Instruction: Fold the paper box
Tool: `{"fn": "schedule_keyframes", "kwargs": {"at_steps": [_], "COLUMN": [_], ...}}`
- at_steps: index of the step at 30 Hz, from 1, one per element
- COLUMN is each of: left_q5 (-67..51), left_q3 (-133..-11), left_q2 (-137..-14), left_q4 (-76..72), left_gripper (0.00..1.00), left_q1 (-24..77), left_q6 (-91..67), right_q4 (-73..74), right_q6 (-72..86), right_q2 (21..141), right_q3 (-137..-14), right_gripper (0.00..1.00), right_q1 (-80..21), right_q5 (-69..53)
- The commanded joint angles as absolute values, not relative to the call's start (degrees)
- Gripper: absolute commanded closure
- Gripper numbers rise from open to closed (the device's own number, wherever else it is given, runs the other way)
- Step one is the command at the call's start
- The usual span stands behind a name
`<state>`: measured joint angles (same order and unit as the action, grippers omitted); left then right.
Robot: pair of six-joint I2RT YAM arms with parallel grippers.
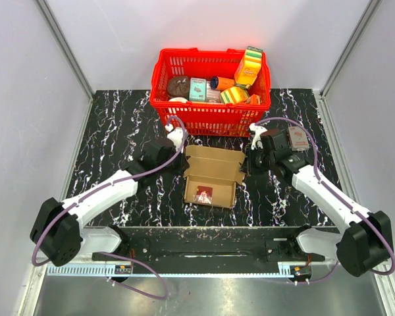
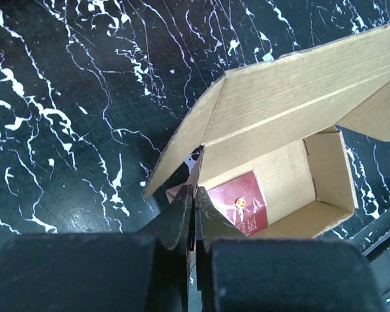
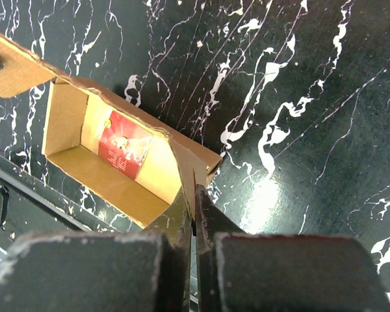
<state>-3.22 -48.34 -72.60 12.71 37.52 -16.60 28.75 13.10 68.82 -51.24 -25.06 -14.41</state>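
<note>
The paper box (image 1: pixel 212 172) is brown cardboard and lies mid-table with its tray formed and its lid flap standing open toward the back. A small red packet (image 1: pixel 203 194) lies inside the tray. My left gripper (image 1: pixel 182 160) is at the box's left side. In the left wrist view its jaws (image 2: pixel 195 192) are shut on the thin edge of the box's left side flap (image 2: pixel 182 146), beside the packet (image 2: pixel 237 208). My right gripper (image 1: pixel 247 164) is at the right side. It (image 3: pixel 195 188) is shut on the box's right side flap (image 3: pixel 185 159).
A red plastic basket (image 1: pixel 210 122) with several colourful items stands right behind the box. A black rail (image 1: pixel 204 250) runs along the table's near edge between the arm bases. White walls close in the black marbled table (image 1: pixel 118 131) on both sides.
</note>
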Motion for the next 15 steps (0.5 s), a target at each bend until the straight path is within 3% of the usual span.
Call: {"fn": "schedule_keyframes", "kwargs": {"at_steps": [1,15], "left_q5": [5.0,22.9], "left_q3": [-45.2,-40.1], "left_q2": [-67.9,-67.6], "left_q4": [6.2,-5.0], "left_gripper": [1.00,1.00], "left_q1": [38.5,44.0], "left_q6": [-22.8,-29.4], "right_q4": [23.1,6.4], "right_q6": [18.0,19.6], "right_q2": [65.6,66.8], "right_q3": [-50.8,-46.8], "right_gripper": [1.00,1.00], "right_q1": [-27.0,-31.9], "right_q5": [-7.1,1.9]}}
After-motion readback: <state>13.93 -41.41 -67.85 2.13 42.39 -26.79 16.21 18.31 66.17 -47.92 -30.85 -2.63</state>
